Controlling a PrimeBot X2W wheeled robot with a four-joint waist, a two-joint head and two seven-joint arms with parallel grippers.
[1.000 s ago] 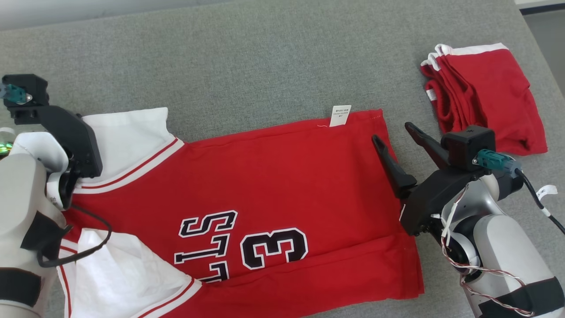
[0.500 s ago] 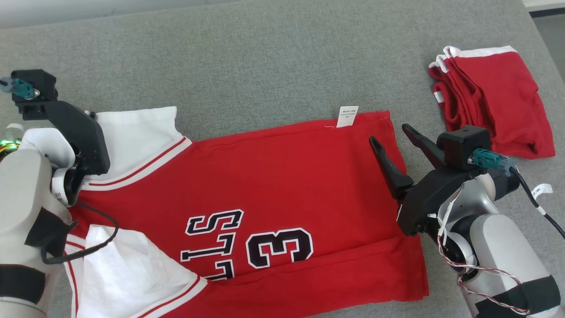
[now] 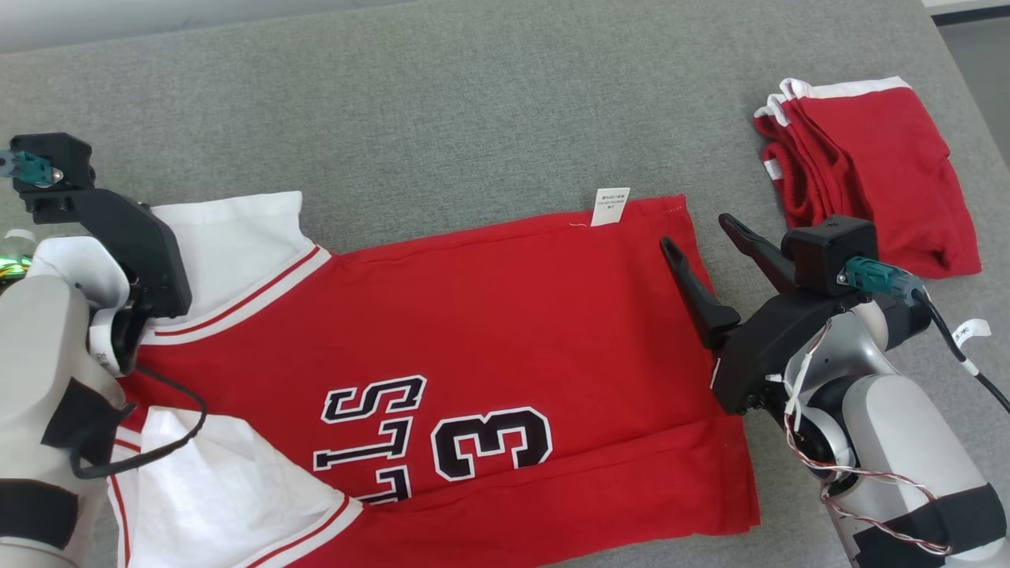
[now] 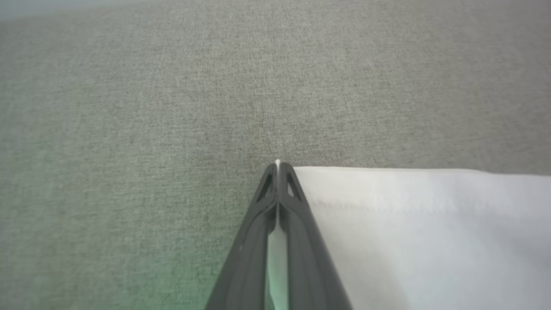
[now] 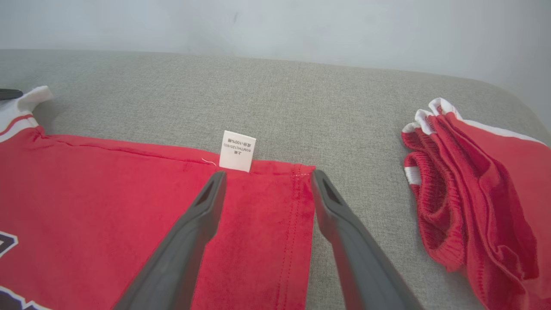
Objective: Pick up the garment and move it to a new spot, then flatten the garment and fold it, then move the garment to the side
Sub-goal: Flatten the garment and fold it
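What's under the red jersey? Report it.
The grey fabric surface shows beyond the jersey edges, so the jersey lies on that. Anything beneath the cloth itself is covered.

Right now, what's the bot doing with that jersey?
The robot is setting up to handle the red jersey spread on the grey fabric surface. Its left pincer is shut on the corner of the white sleeve. Its right pincer is open, straddling the hem corner by the care label, gripping nothing. A folded pair of red shorts lies off to the right, untouched.
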